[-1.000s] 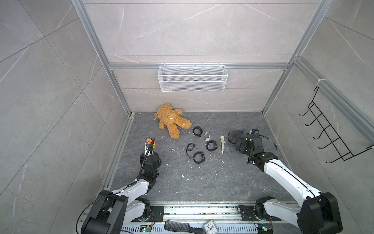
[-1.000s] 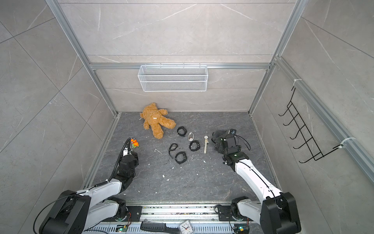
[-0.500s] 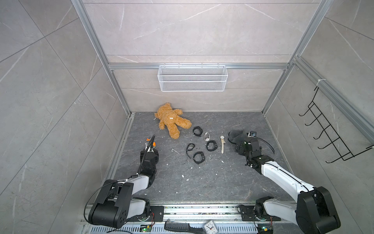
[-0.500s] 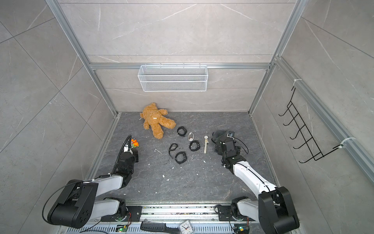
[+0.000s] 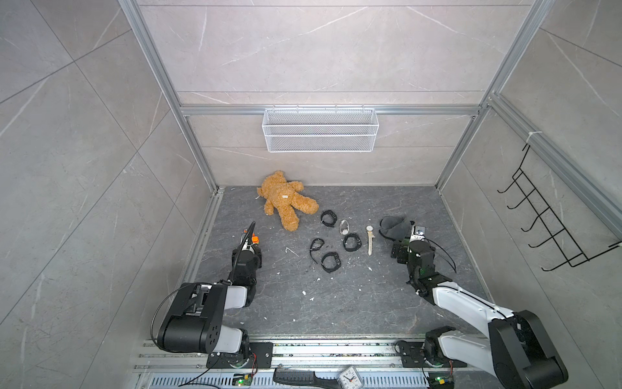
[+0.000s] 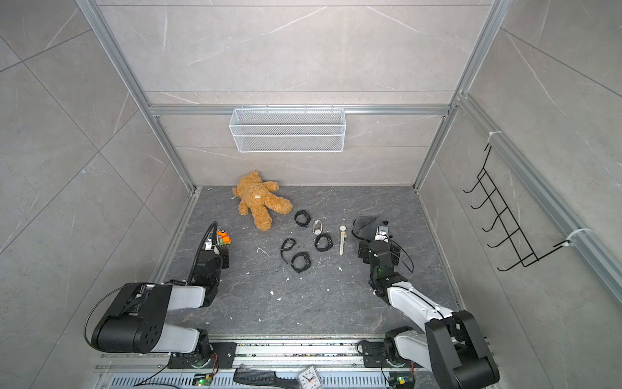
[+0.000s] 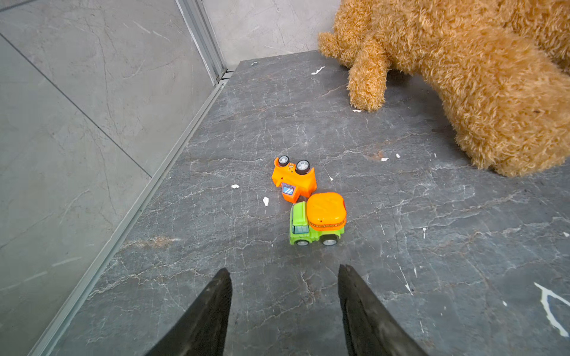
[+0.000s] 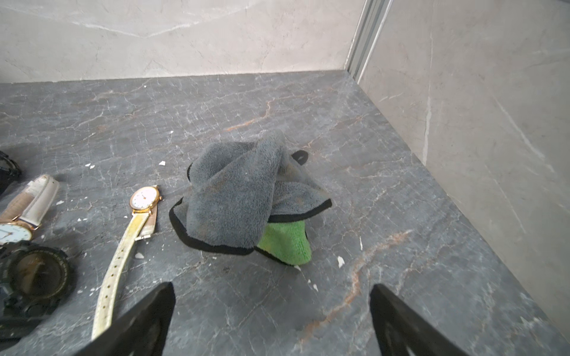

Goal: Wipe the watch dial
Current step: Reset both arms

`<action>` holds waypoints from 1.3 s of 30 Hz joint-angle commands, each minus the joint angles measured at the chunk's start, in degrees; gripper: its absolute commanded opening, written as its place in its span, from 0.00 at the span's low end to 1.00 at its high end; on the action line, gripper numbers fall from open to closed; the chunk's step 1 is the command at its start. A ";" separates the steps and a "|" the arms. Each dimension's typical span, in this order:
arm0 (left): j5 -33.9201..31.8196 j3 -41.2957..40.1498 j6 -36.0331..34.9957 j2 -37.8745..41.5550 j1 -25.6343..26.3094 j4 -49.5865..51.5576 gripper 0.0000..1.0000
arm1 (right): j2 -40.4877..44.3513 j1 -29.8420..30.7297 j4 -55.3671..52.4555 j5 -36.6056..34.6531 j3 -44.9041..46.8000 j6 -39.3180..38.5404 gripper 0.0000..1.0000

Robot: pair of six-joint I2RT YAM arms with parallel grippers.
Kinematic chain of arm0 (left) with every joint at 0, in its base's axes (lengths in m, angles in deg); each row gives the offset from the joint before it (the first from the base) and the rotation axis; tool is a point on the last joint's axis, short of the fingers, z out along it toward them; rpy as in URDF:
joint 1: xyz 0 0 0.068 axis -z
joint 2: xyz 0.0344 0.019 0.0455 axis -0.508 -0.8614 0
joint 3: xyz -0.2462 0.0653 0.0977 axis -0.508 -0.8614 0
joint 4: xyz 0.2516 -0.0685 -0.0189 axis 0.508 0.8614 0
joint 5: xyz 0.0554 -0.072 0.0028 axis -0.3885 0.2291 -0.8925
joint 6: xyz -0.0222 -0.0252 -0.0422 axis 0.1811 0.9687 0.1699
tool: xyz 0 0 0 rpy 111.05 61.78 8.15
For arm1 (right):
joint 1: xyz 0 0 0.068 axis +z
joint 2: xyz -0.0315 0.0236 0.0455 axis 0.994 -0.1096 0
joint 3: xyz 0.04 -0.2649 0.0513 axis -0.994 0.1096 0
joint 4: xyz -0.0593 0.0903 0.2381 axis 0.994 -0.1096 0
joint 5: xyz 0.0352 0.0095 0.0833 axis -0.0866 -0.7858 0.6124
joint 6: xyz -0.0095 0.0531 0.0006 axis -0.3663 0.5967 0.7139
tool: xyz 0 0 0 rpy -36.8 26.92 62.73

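In the right wrist view, a black watch [image 8: 37, 274] and a white-faced watch [image 8: 12, 231] are cut off by the picture's edge. The teddy bear [image 7: 481, 83] in the left wrist view shows only in part. In both top views the right pincer's tips are hidden beneath its arm, and the watch dials are too small to read. A comb [image 5: 303, 377] and small clock [image 5: 350, 379] are clipped at the bottom edge.

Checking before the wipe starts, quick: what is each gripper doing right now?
Left gripper: open, holding nothing.
Right gripper: open wide, holding nothing; cloth lies ahead.
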 commanded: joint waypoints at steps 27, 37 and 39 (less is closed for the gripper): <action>13.72 6.26 5.09 -4.03 -8.06 3.69 0.57 | -16.30 -4.93 39.13 6.96 8.10 -7.79 1.00; 14.00 6.37 5.18 -4.03 -8.24 3.89 0.58 | -18.41 -10.81 31.81 14.79 3.62 -4.18 1.00; 14.02 6.32 5.19 -4.03 -8.22 3.90 0.59 | -18.04 -10.79 31.07 14.75 3.47 -4.26 1.00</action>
